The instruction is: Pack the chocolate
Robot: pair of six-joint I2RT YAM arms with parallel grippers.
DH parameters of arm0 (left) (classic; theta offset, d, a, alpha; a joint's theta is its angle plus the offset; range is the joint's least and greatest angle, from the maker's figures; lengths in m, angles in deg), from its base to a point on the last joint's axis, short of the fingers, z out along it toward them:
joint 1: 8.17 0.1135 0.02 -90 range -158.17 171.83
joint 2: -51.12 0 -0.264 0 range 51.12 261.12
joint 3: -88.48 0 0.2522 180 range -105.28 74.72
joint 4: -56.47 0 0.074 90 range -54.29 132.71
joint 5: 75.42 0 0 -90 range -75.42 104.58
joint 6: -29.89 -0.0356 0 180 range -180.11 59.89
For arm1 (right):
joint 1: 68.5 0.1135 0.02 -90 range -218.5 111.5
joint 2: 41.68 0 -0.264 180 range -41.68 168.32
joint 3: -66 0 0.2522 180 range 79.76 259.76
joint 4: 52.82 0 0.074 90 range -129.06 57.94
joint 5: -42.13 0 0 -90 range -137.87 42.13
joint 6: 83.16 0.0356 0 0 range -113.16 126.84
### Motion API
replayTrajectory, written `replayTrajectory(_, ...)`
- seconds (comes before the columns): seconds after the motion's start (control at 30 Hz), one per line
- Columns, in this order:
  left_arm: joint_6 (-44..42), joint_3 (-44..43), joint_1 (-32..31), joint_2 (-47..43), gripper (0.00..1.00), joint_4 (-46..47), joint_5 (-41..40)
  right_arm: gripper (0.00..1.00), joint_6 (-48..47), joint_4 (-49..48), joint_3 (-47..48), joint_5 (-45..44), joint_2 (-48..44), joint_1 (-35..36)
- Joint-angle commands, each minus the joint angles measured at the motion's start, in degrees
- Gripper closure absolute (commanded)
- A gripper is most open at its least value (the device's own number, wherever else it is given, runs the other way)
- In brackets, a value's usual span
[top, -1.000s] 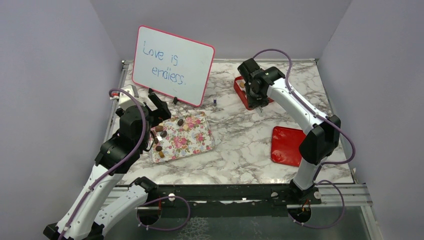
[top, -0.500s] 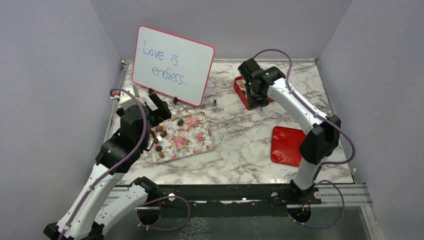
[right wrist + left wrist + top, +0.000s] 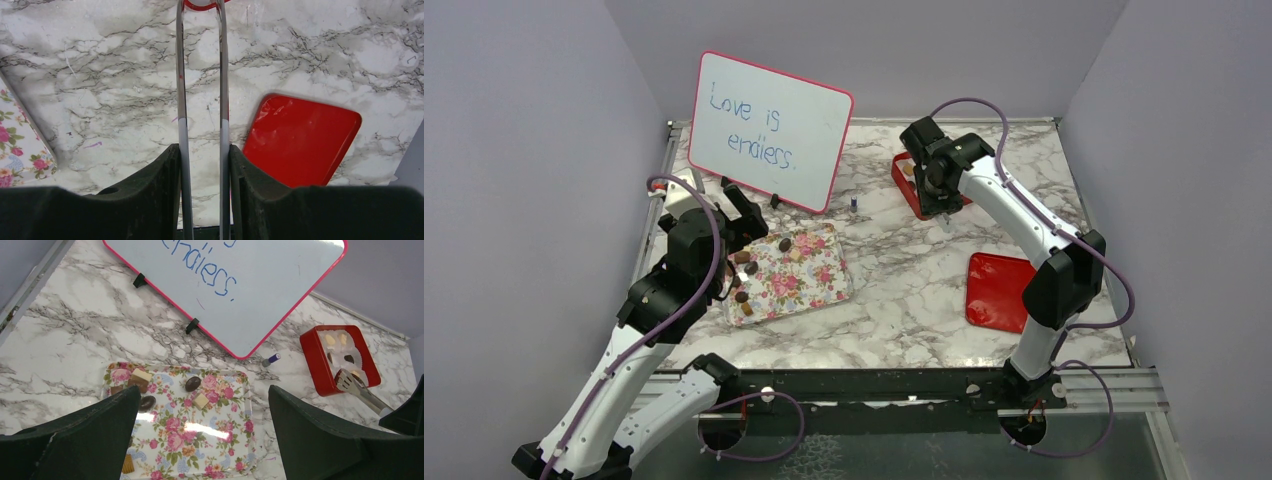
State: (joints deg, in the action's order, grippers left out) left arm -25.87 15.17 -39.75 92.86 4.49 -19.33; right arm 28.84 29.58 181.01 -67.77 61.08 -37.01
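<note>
Chocolate (image 3: 192, 384) lies on tray (image 3: 210, 440) — near left pincer (image 3: 202, 389).

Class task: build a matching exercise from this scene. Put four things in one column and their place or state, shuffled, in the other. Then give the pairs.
1 whiteboard
2 floral tray
3 red lid
4 tongs

A clamped in the right gripper
B lying flat, front right
C propped upright, back left
D carrying loose chocolate

Pairs: 1-C, 2-D, 3-B, 4-A
</note>
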Motion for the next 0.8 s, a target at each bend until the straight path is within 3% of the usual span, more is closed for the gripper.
replayTrajectory(0.0,-0.5,-0.8,0.2,-0.2,0.01,1.5,0.2,0.60,0.0,-0.3,1.2,-1.3,-1.4,-0.3)
replayTrajectory(0.5,-0.4,0.0,0.2,0.3,0.01,1.3,0.9,0.60,-0.3,3.7,6.8,0.3,-2.0,-0.3)
replayTrajectory(0.77,0.3,0.6,0.2,0.7,0.01,1.3,1.8,0.61,-1.3,2.5,7.0,8.3,-6.1,0.3)
